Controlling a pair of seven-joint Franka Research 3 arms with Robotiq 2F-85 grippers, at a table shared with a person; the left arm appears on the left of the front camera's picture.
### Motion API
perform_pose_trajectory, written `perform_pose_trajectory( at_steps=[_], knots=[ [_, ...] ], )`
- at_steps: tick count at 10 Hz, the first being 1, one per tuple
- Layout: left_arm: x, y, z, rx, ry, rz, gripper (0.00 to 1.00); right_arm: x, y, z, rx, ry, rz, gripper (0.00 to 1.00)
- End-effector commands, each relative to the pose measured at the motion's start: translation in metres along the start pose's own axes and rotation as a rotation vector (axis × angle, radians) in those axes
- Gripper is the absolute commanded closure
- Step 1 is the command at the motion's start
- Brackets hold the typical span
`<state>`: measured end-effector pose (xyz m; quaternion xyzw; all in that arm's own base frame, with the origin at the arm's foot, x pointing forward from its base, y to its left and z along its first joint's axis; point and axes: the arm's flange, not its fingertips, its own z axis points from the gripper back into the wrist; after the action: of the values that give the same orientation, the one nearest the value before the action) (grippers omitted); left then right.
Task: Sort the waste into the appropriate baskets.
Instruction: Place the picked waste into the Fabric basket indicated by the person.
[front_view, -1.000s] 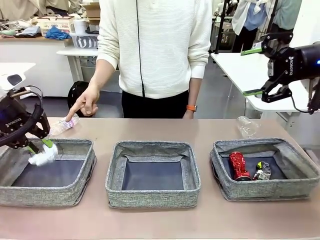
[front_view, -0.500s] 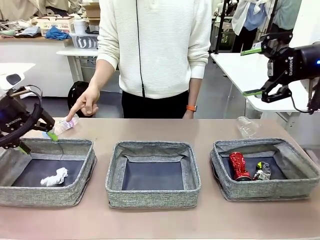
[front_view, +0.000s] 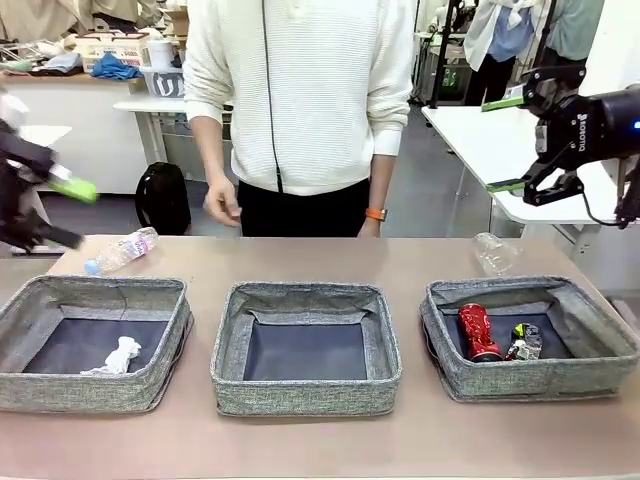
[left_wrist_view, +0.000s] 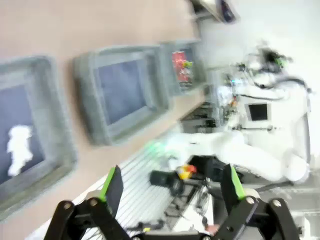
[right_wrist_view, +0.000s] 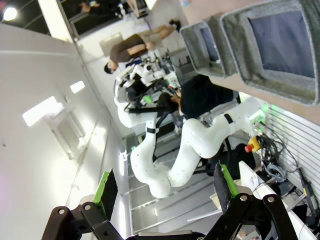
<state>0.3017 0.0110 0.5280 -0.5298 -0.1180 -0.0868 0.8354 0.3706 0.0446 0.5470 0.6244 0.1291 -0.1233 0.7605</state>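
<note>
**Paper wad in the left basket, both grippers spread wide**

The white paper wad (front_view: 113, 357) lies on the dark floor of the left basket (front_view: 95, 393), at the lower left of the front view, near the basket's front wall. In the left wrist view the wad shows as a pale blot at the far left of the frame.

Just beyond that basket's far wall, a clear plastic bottle (front_view: 122, 251) lies on its side on the table (front_view: 300, 440), slanting towards the upper right. The middle basket (front_view: 305, 395) sits at the centre of the frame and shows its blue-grey floor. The right basket (front_view: 540, 382) holds the red can (front_view: 478, 332) and, just beside it to the right, the silver-black can (front_view: 524, 342). A second clear bottle (front_view: 494, 253) rests on the table behind that basket's far left corner.

The left gripper (front_view: 62, 212) hangs blurred at the upper left edge, above and behind the left basket, its fingers wide apart and gripping nothing. The right gripper (front_view: 505, 143) is high at the upper right, over a white side table (front_view: 480, 140) well beyond the baskets, its jaws likewise spread and holding nothing.

A person in a white top stands at the far edge behind the middle basket. One hand (front_view: 222, 203) hangs at upper centre-left, above the table's edge and between the first bottle and the middle basket. A black bag (front_view: 163, 197) sits on the floor behind it.
</note>
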Motion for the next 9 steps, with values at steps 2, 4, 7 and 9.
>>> perform_pose_trajectory(
  at_steps=[2, 4, 7, 9],
  knots=[
    [0.003, 0.004, 0.04, -0.676, 0.018, -0.18, 0.0, -0.002, 0.003, 0.001, -0.007, -0.002, -0.014, 0.0],
    [0.005, 0.006, 0.041, -0.575, -0.029, 0.046, 0.0, -0.002, 0.003, 0.001, -0.007, -0.002, -0.014, 0.0],
    [-0.009, -0.011, 0.053, -0.486, -0.083, -0.171, 0.0, -0.002, 0.003, 0.001, -0.007, -0.002, -0.014, 0.0],
    [-0.009, -0.011, 0.053, -0.486, -0.083, -0.171, 0.0, -0.002, 0.003, 0.001, -0.007, -0.002, -0.014, 0.0]
  ],
)
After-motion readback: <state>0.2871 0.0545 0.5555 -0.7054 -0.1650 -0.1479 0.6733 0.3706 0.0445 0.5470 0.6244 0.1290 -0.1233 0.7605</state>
